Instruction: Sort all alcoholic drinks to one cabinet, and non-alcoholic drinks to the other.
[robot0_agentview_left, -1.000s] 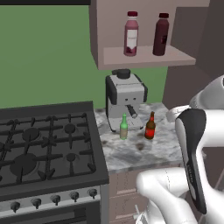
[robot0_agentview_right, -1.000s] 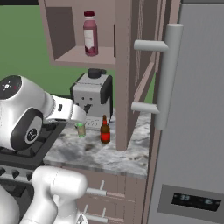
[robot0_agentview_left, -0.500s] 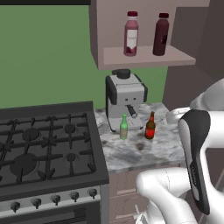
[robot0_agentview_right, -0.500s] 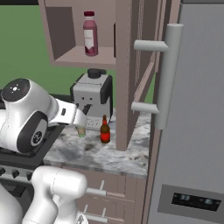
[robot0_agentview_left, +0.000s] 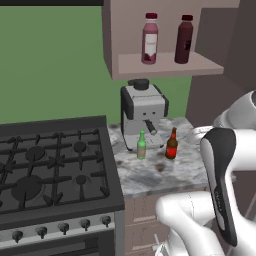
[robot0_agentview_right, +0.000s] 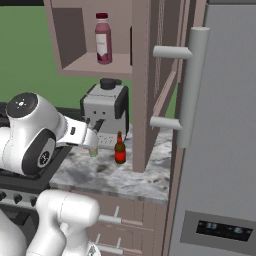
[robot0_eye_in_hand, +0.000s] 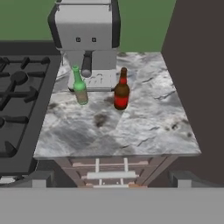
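The hand stands wide and holds nothing, pulled back from the table (robot0_eye_in_hand: 131, 131) and looking down over its near edge at the two small bottles. Ahead of it and slightly to one side in the hand view, the amber-brown bottle (robot0_eye_in_hand: 121, 90) with its red label stands upright on the marble; just beyond and beside it, closer to the stove (robot0_eye_in_hand: 19, 100), stands the slimmer green bottle (robot0_eye_in_hand: 79, 86), also upright and apart from the brown one. Both sit in front of the coffee machine (robot0_eye_in_hand: 85, 26). Farther off and well above, on the open cabinet shelf (robot0_agentview_left: 165, 65), the pink bottle (robot0_agentview_left: 150, 39) and the dark maroon bottle (robot0_agentview_left: 184, 39) stand side by side, so the non-alcoholic pair looks already sorted. The step in hand seems to be the approach to the first alcoholic drink. The next move calls for reaching forward and down to the brown bottle, the nearer one, and closing around its body without knocking the green one.
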